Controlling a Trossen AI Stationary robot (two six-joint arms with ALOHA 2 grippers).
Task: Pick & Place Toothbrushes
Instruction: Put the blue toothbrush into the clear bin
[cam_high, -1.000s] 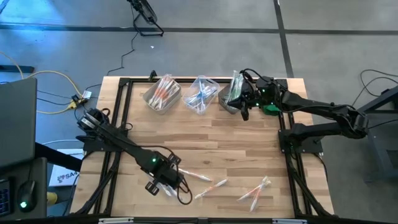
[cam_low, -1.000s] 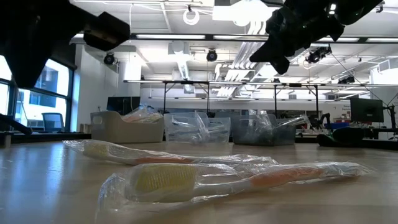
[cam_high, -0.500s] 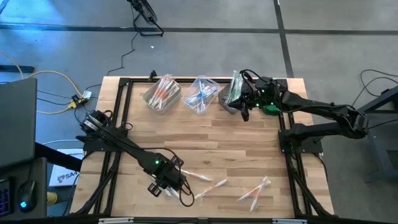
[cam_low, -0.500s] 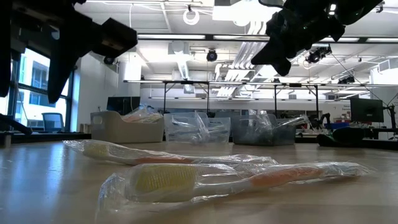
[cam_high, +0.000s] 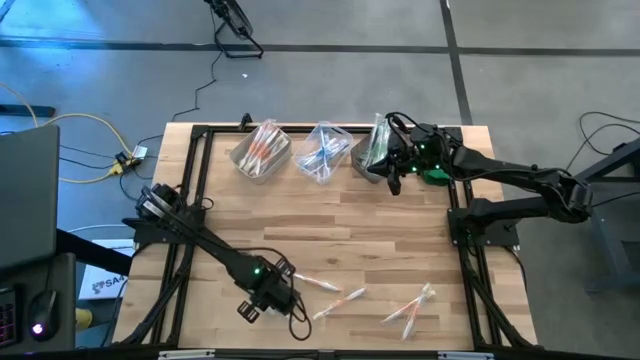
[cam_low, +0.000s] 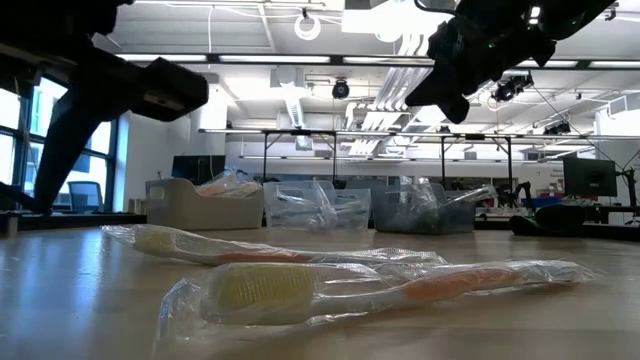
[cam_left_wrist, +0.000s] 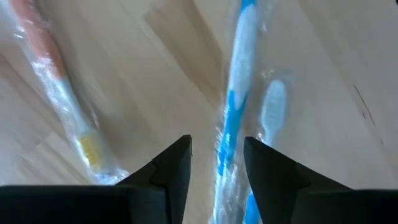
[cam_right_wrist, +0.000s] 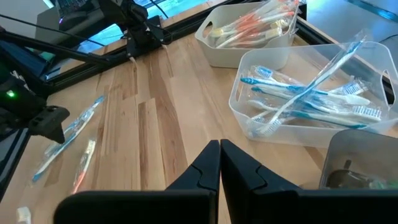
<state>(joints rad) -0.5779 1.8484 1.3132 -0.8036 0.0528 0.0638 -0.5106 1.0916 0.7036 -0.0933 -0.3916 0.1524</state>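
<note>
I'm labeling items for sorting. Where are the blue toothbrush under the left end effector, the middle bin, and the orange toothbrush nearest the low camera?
blue toothbrush (cam_left_wrist: 231, 118), left wrist view, on its handle.
middle bin (cam_right_wrist: 239, 98), right wrist view, on its near wall.
orange toothbrush (cam_low: 450, 283), low view, on its handle.

No text, label, brand, number or sign can be read in any view. A white sheet (cam_high: 103, 285) lying beside the counter's (cam_high: 330, 230) left edge carries dark print, but the letters are too small and partly hidden to make out. The toothbrush wrappers (cam_low: 400, 285) show no legible marking.
</note>
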